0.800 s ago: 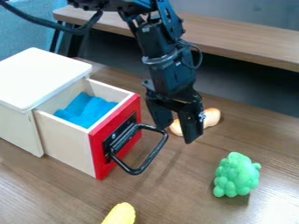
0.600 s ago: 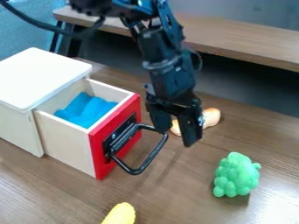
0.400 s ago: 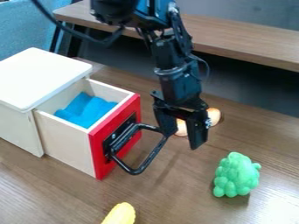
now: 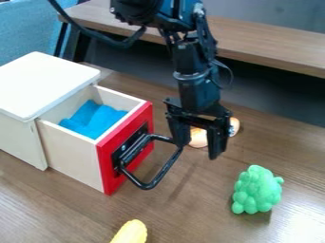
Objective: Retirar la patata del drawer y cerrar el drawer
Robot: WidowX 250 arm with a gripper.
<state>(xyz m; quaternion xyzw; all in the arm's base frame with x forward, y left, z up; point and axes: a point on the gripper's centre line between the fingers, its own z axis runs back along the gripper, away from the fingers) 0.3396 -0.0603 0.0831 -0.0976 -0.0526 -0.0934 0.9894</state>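
The black gripper (image 4: 198, 148) hangs over the table just right of the drawer's handle, its two fingers apart with nothing held between them. Its left finger is close to the far end of the black handle (image 4: 166, 167); whether they touch I cannot tell. The drawer (image 4: 75, 155), wooden with a red front, stands pulled out of its white-topped box (image 4: 39, 85). Inside it lies a blue cloth (image 4: 94, 118). Behind the gripper, partly hidden, lies a tan, potato-like object (image 4: 198, 138) on the table.
A green bumpy toy (image 4: 257, 190) stands at the right of the wooden table (image 4: 203, 216). At the near edge lies a yellow object (image 4: 131, 232). A wooden bench (image 4: 266, 42) runs across the back, and a blue chair (image 4: 28, 28) is at the upper left.
The arm and gripper have shifted a little to the right and slightly down, and the gripper has turned somewhat. The drawer, the cloth and the toys have stayed where they were.
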